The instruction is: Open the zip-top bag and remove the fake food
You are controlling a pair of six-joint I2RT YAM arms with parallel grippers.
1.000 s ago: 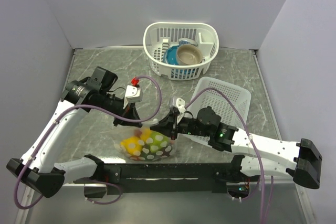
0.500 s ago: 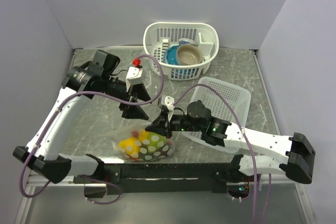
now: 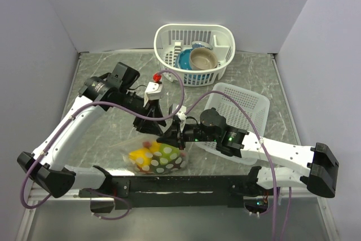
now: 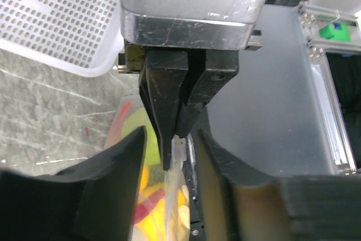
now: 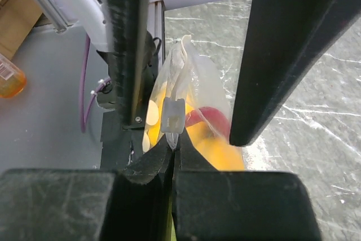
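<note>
Closest to the front edge of the table point(image 3: 259, 74) lies the zip-top bag point(image 3: 163, 161), swollen with the fake food point(image 3: 140, 155). Through the dotted plastic I can make out yellow, green and a little red. As far as I can see the bag is not opened yet, and its zip edge stands up on the far side.

Just behind the bag, the right claw point(image 3: 169, 138) is pressed together on the small white slider point(image 5: 172, 118) at the top of that edge. The left claw point(image 3: 151, 126) hangs opposite, almost tip to tip with the right one. Its 2 fingers point(image 5: 127, 43) are apart, 1 on each side of the zip edge, and they grip nothing.

The relation that matters is this: the long axis of the zip edge runs from the right claw toward the left claw and passes through the gap of the left claw. I judge that the left claw needs only to close on the edge, so that the slider can be drawn away along it.

Farther back stand 2 white baskets: the flat basket point(image 3: 242, 105) on the right, and the oval basket point(image 3: 169, 38) with a blue bowl point(image 3: 183, 60) and a tan bowl point(image 3: 203, 57) inside.
</note>
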